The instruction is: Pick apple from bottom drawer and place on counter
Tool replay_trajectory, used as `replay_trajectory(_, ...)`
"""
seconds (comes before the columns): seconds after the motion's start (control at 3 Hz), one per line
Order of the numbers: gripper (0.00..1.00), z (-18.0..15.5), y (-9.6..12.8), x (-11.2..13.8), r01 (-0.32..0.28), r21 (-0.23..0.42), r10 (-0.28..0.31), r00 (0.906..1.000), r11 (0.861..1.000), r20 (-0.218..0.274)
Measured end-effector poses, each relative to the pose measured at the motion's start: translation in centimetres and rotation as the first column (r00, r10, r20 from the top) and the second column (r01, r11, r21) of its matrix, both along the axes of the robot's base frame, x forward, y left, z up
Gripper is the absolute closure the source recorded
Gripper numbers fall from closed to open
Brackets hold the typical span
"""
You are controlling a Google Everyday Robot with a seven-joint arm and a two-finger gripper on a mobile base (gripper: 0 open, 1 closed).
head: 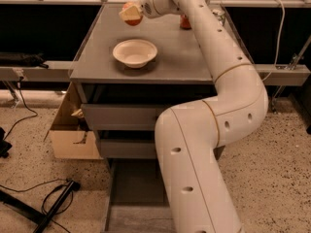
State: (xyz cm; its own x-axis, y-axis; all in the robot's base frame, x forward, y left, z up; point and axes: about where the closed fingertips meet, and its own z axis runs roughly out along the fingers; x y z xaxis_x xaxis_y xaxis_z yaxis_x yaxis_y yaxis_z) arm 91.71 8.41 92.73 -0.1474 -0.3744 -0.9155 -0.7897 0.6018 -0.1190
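My gripper [130,13] reaches over the far left part of the counter [180,57], behind the bowl. Its pale fingers [127,13] are shut on the apple [134,20], whose red underside shows just below them. The apple hangs a little above the counter surface. The bottom drawer [129,205] is pulled open at the foot of the cabinet, partly hidden behind my white arm; the part that shows is bare.
A white bowl [135,52] sits on the counter at front left. A red can [185,21] stands at the back, behind my arm. A cardboard box [73,132] sits on the floor left of the cabinet. Black cables [48,203] lie at lower left.
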Motion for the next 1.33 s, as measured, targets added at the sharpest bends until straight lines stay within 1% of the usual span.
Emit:
replay_trajectory(0.33,1.00,-2.8,0.1,0.3,0.024,-0.016,-0.025,0.9969,1.000,-0.075)
replay_trajectory(0.67,1.00,-4.9,-0.8,1.0,0.063,-0.031,-0.066,0.9910,0.998,-0.116)
replay_trajectory(1.0,0.82,-5.1,-0.8,1.0,0.065,-0.030,-0.069,0.9903,0.997,-0.121)
replay_trajectory(1.33,0.58,-5.1,-0.8,1.0,0.065,-0.030,-0.069,0.9903,0.997,-0.121)
